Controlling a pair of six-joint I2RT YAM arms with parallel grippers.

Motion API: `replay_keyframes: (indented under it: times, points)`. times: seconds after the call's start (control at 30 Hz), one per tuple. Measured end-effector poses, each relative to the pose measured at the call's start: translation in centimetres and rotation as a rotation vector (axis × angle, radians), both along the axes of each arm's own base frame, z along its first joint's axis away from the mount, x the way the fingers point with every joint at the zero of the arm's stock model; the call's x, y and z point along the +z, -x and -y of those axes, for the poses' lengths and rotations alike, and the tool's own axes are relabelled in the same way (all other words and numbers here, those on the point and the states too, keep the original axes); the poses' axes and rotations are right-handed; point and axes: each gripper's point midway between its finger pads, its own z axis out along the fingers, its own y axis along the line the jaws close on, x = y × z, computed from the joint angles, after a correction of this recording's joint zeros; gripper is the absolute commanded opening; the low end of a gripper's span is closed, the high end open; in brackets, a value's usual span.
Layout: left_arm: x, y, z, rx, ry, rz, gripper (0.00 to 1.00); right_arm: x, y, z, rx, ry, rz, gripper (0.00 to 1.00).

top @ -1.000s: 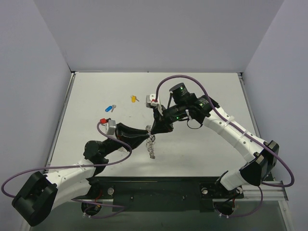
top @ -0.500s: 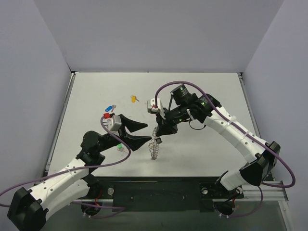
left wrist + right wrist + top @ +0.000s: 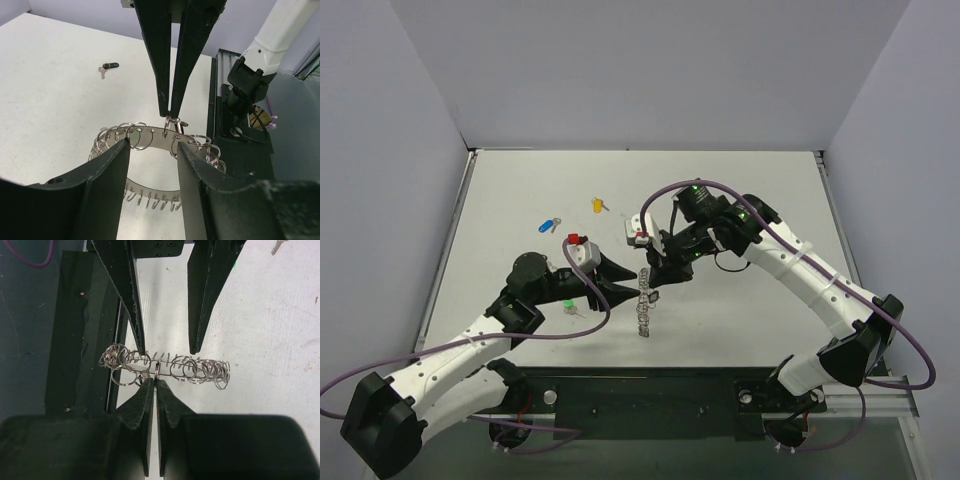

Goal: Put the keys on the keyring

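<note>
Scene: two robot arms meet over the middle of a white counter point(image 3: 740, 190), both at one keyring.
Keyring: a silver band hung with many small wire loops point(image 3: 150, 134), held upright on edge between the arms; whether its lower edge rests on the counter cannot be told.
Right gripper: point(image 3: 156, 385) closed tight, pinching one small loop at the top of the band.
Left gripper: point(image 3: 152, 150) jaws partly apart, both on the same side of the band just below the right gripper's tips, not clamped on it.
Keys: a yellow key point(image 3: 599, 205) and a blue key point(image 3: 550, 224) lie well apart from the keyring on the far left of the counter; a green key point(image 3: 568, 302) lies beside the left arm. None appears to be on the keyring.
Step in hand: probably the left gripper taking a second hold to steady the keyring.
Doing it well: close on the flat band beside the pinched loop, not on the loop or the other gripper's tips.
Risk: loose loops may slip or twist the band if squeezed off-centre.
</note>
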Motion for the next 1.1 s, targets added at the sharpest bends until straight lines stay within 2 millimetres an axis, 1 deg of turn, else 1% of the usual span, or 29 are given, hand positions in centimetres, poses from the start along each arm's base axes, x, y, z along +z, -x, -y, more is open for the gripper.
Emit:
replay_keyframes:
  times: [0.1,0.27,0.3,0.4,0.5,0.7,0.8,0.87,1.1]
  points:
    - [0.0,0.1,0.3,-0.024,-0.007,0.007,0.49,0.0,0.0,0.1,0.004,0.002,0.005,0.00]
    - [0.7,0.2,0.7,-0.052,0.002,0.027,0.45,-0.1,0.0,0.0,0.008,0.004,0.010,0.00]
    - [0.7,0.3,0.8,-0.058,0.003,0.029,0.43,-0.1,0.0,0.0,0.009,0.004,0.010,0.00]
    - [0.6,0.6,1.1,-0.081,0.006,0.028,0.41,-0.1,0.1,0.0,0.011,0.005,0.010,0.00]
    - [0.6,0.8,1.3,-0.098,0.010,0.025,0.35,-0.1,0.1,0.0,0.011,0.005,0.010,0.00]
    - [0.4,0.9,1.7,-0.119,0.011,0.014,0.29,-0.1,0.1,0.0,0.012,0.005,0.010,0.00]
    - [0.5,0.9,1.8,-0.121,0.015,0.017,0.22,-0.1,0.1,0.0,0.012,0.005,0.010,0.00]
    - [0.6,0.9,1.8,-0.122,0.016,0.017,0.16,-0.1,0.1,0.0,0.012,0.005,0.010,0.00]
    - [0.7,0.9,1.9,-0.122,0.018,0.017,0.15,-0.2,0.1,0.0,0.011,0.007,0.008,0.00]
